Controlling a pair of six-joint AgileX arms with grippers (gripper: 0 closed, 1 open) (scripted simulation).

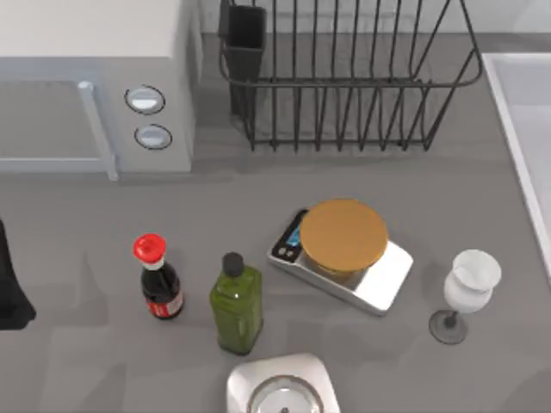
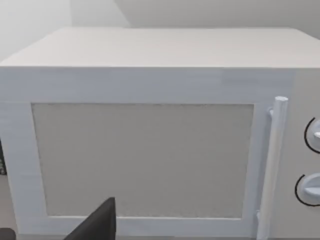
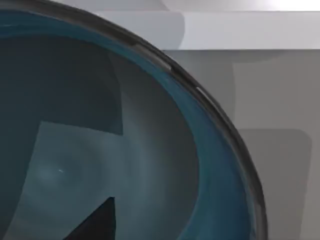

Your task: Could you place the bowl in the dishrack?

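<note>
The bowl has a blue inside and a dark rim, and it lies very close under my right wrist camera. A dark part of my right gripper hangs over the bowl's inside, near the rim. The dishrack, a black wire basket with a dark cutlery cup at its left corner, stands at the back of the table, right of centre. My left arm is parked at the table's left edge, its gripper facing the microwave door.
A white microwave stands at the back left. In front of the rack are a silver scale with a round brown top, a white wine glass, a cola bottle, a green bottle and a white appliance.
</note>
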